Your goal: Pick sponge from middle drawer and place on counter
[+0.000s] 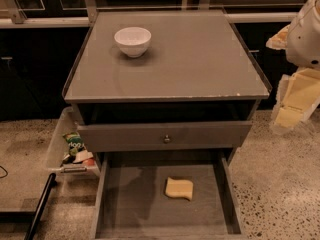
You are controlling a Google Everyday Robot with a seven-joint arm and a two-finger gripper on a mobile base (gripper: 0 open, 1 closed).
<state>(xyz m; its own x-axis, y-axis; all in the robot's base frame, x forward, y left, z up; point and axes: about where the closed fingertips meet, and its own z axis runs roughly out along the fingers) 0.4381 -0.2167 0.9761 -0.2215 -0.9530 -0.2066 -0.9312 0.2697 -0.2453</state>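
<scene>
The pale-yellow sponge (179, 188) lies flat on the floor of the open middle drawer (130, 204), a little right of its centre. The grey counter (200, 59) is the cabinet's top above it. My gripper (295, 101) is at the right edge of the view, beside the cabinet at about counter height, well right of and above the sponge. Its yellowish fingers point down and hold nothing.
A white bowl (132, 40) stands on the counter's back left. A grey drawer front with a round knob (166, 139) sits above the open drawer. A clear bin with snack packets (74, 149) is on the floor at the left. A black pole (40, 206) leans at the lower left.
</scene>
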